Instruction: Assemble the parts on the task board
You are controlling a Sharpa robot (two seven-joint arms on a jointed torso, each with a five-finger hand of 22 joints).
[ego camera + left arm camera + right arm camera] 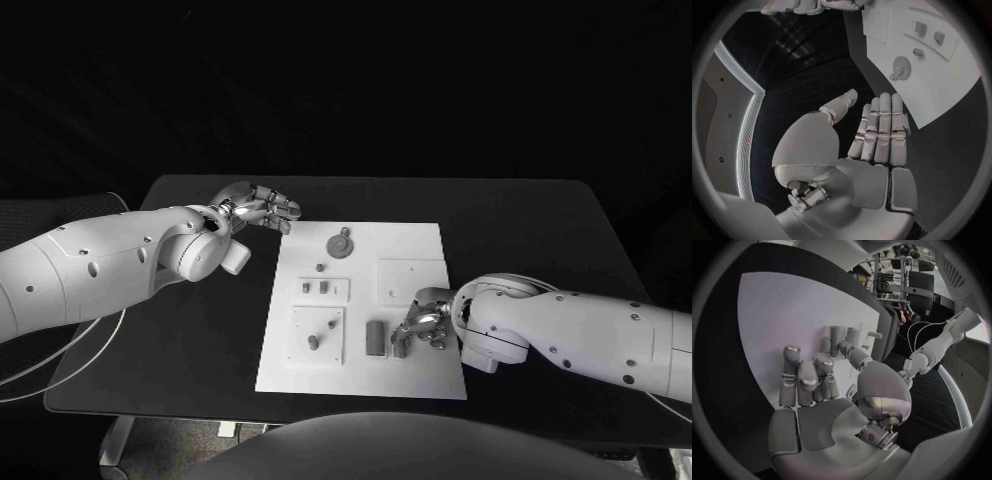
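Head view shows the flat white task board (418, 240) lying in the middle of the black table (548, 210). Small grey parts sit on the board. A round grey part with a little tail (340, 245) lies near the board's far edge. Two small grey blocks (317, 288) sit side by side near the board's left edge, and two more small grey pieces (323, 333) lie closer to the near left corner. A long dark grey bar (376, 338) lies near the middle of the board's near half.

The silver left hand (260, 208) is over the bare table, just off the board's far left corner. In the left wrist view this hand (870, 135) is flat, with its fingers (882, 120) straight and side by side, and it holds nothing.

The silver right hand (426, 325) is over the board near its right edge, just beside the long bar. In the right wrist view the hand (826, 385) has its fingers (807, 375) partly bent above the white board. I cannot tell if it holds a part.
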